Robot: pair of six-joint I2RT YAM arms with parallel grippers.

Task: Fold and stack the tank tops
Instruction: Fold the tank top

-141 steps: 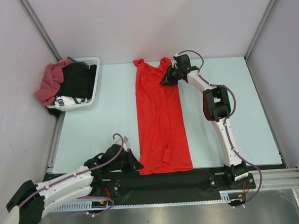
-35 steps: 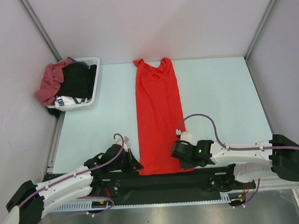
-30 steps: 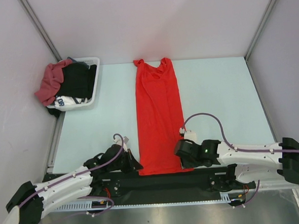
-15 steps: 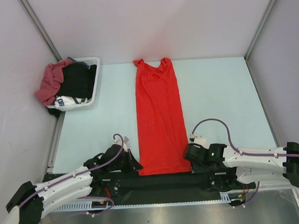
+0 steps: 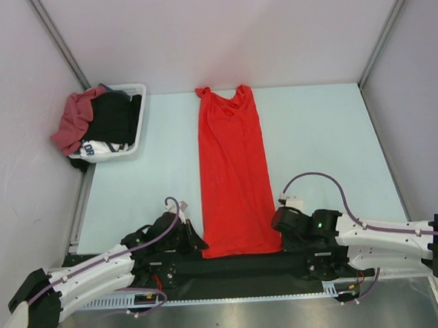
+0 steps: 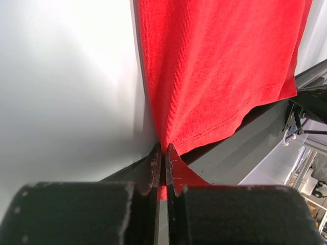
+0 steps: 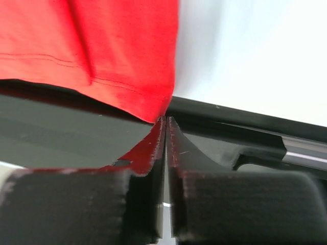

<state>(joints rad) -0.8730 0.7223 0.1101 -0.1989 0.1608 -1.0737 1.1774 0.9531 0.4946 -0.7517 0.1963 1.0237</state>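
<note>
Pale blue-green worktop, grey walls on three sides. Bright red sleeveless cloth tank top lies flat as a long strip, straps at 12 o'clock, hem at 6 o'clock reaching the black front rail. Left fingers closed tight on the hem's 7 o'clock corner, red cloth showing between them. Right fingers closed tight on the 5 o'clock corner. Dusty maroon-red tank top is heaped over the white plastic basket at 10 o'clock, touching black garments.
</note>
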